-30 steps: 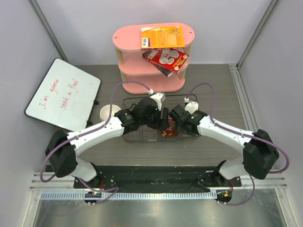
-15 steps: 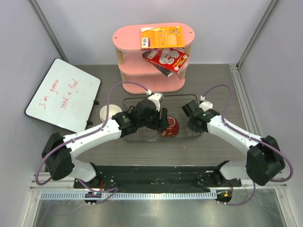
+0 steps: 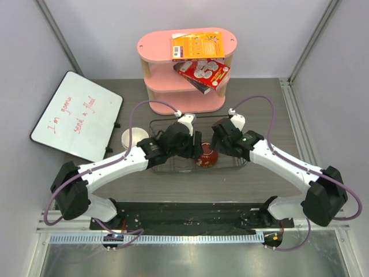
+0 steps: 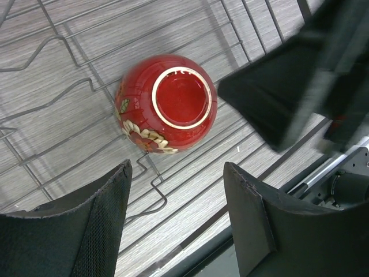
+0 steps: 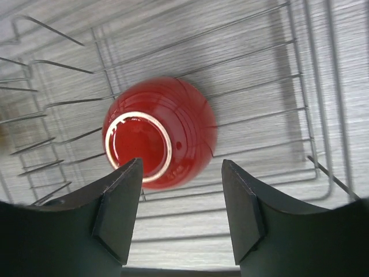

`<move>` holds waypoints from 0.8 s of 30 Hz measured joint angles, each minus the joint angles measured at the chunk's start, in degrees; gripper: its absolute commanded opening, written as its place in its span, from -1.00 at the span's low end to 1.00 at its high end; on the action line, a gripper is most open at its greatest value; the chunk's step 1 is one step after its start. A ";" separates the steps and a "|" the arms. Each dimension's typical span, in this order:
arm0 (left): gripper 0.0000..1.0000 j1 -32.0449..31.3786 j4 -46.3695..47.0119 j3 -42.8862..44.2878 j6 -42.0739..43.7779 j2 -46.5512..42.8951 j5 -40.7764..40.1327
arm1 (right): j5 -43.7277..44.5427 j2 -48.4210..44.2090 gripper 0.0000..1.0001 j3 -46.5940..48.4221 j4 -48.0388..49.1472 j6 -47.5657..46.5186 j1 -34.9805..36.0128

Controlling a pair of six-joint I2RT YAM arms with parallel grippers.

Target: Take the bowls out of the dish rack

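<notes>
The dark red bowl (image 3: 208, 156) with light pattern lies upside down, foot ring up, in the grey wire dish rack (image 3: 232, 165). It shows in the left wrist view (image 4: 166, 104) and, blurred, in the right wrist view (image 5: 158, 133). My left gripper (image 3: 196, 149) is open and empty just left of it, above the rack wires (image 4: 86, 63). My right gripper (image 3: 219, 142) is open and empty just right of and behind the bowl; in its own view (image 5: 181, 167) the bowl lies ahead of the left finger. A white bowl (image 3: 130, 138) stands on the table left of the rack. The beige and yellow-orange bowls are out of view.
A pink three-tier shelf (image 3: 185, 43) with boxes stands behind the rack. A whiteboard (image 3: 78, 115) lies at the left. The right arm's dark body (image 4: 288, 86) crosses the left wrist view close to the bowl. Walls close in on both sides.
My right gripper swung out to the right, then came back in toward the red bowl. The left gripper shifted only slightly. The bowl stayed in the rack.
</notes>
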 measured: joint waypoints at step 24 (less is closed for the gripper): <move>0.30 0.00 -0.81 -1.07 0.13 -1.95 -2.58 | 3.21 4.52 -0.49 -3.08 4.11 1.42 -1.22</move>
